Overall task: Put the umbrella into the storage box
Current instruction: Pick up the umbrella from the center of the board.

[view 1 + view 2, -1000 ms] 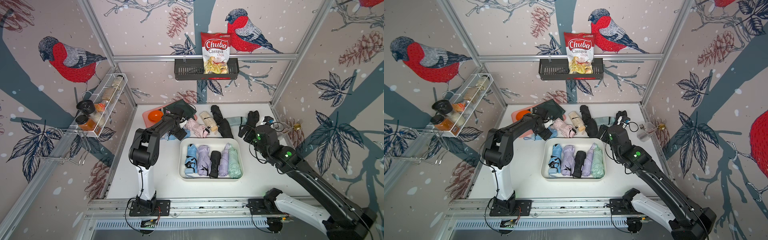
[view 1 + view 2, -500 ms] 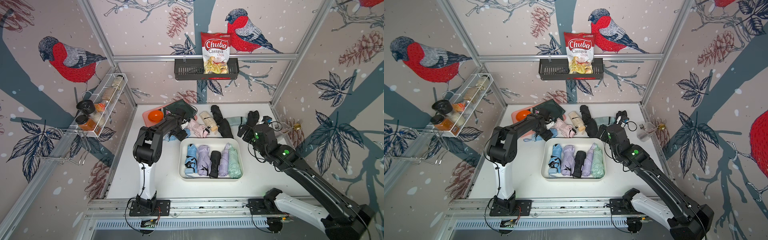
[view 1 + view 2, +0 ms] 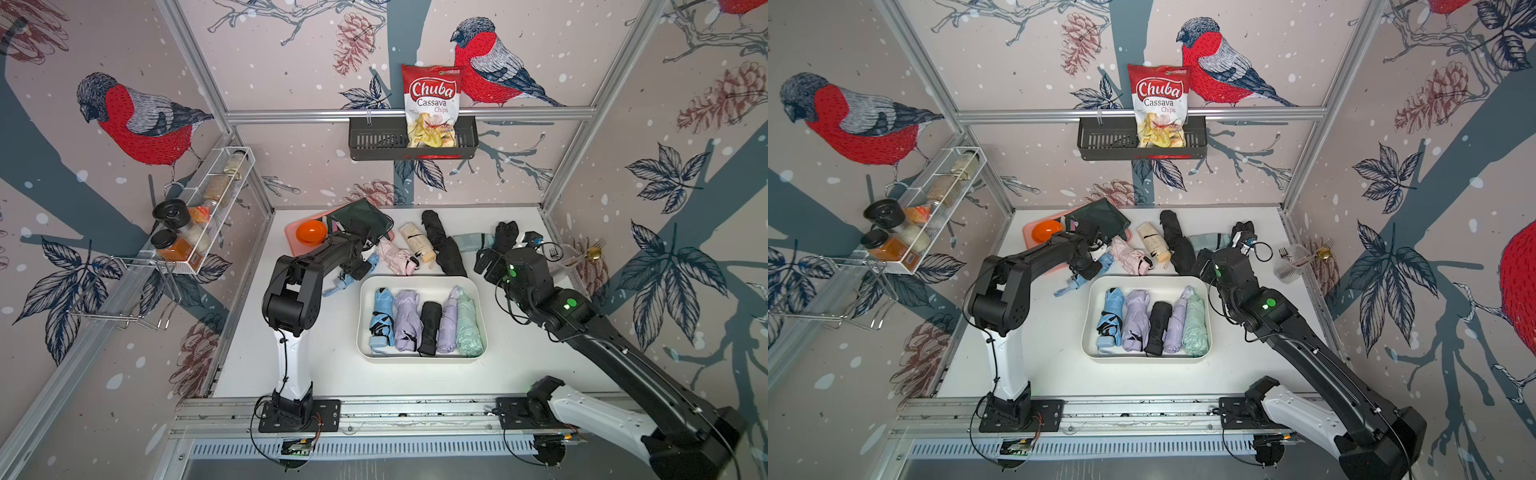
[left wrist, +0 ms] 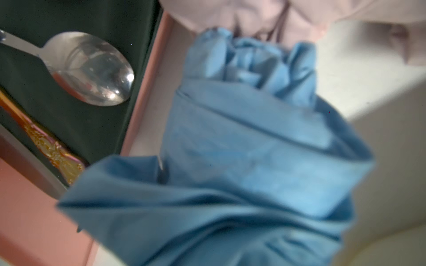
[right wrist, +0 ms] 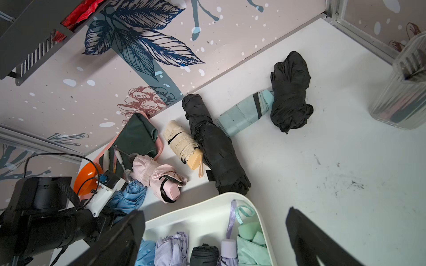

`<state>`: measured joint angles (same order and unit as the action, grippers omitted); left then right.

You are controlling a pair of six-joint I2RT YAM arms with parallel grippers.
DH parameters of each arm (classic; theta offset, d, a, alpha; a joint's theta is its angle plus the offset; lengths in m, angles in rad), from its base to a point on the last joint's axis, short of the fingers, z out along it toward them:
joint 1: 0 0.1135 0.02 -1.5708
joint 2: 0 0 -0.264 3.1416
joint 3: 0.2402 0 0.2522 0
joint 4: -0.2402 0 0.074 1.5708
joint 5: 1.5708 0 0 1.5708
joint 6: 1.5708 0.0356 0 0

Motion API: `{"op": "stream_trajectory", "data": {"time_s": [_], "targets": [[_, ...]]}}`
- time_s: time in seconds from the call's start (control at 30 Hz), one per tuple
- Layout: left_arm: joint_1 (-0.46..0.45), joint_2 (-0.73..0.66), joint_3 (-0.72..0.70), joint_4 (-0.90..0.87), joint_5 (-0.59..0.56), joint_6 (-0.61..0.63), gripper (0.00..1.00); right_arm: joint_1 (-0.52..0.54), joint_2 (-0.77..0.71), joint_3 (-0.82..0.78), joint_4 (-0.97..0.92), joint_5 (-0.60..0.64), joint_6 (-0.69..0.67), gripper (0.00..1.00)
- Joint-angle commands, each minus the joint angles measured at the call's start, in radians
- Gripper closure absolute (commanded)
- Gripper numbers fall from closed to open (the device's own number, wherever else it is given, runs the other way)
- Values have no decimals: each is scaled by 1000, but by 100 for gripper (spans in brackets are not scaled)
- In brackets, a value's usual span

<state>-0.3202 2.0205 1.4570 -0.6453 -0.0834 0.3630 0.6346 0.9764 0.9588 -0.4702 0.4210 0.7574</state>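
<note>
Blue umbrella (image 3: 332, 286): lying on tabletop (image 3: 332, 374), outside storage box (image 3: 422, 279), just beside its far corner on left arm's side. Inside box: five folded umbrellas (image 3: 428, 320) in a row. Left hand (image 3: 355, 268): down on blue umbrella; clenched or not, cannot tell, fingers hidden. Right hand (image 5: 214, 211): spread wide, nothing held, near box's other far corner. Beyond box: pink umbrella (image 3: 395, 259), cream umbrella (image 3: 417, 245), black umbrella (image 3: 444, 245); pink tray (image 3: 293, 247) farther back.

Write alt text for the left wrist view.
A blue folded umbrella fills most of the frame, blurred. Beside it, a silver spoon lies on dark green cloth on a pink tray; a pale pink umbrella shows beyond.
</note>
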Motion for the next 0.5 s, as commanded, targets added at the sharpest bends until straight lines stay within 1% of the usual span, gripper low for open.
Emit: {"op": "stream_trajectory", "data": {"time_s": [0.0, 0.07, 0.13, 0.17, 0.3, 0.4, 0.47], "targets": [[-6, -27, -16, -55, 36, -51, 76, 0, 17, -6, 19, -5, -18, 0], [-5, -53, -24, -50, 29, -74, 86, 0, 37, -8, 15, -13, -27, 0], [-5, -80, -33, -39, 14, -101, 99, 3, 59, -11, 4, -13, -34, 0], [-5, -96, -38, -33, 4, -119, 100, 4, 74, -11, -3, -13, -37, 0], [-5, -154, -49, -31, -46, -216, 100, 10, 107, -15, -6, -14, -61, 0], [-4, -200, -54, -38, -104, -310, 100, 14, 118, -17, -6, -16, -86, 0], [-5, -219, -37, -72, -140, -380, 100, 23, 125, -17, -3, -25, -105, 0]]}}
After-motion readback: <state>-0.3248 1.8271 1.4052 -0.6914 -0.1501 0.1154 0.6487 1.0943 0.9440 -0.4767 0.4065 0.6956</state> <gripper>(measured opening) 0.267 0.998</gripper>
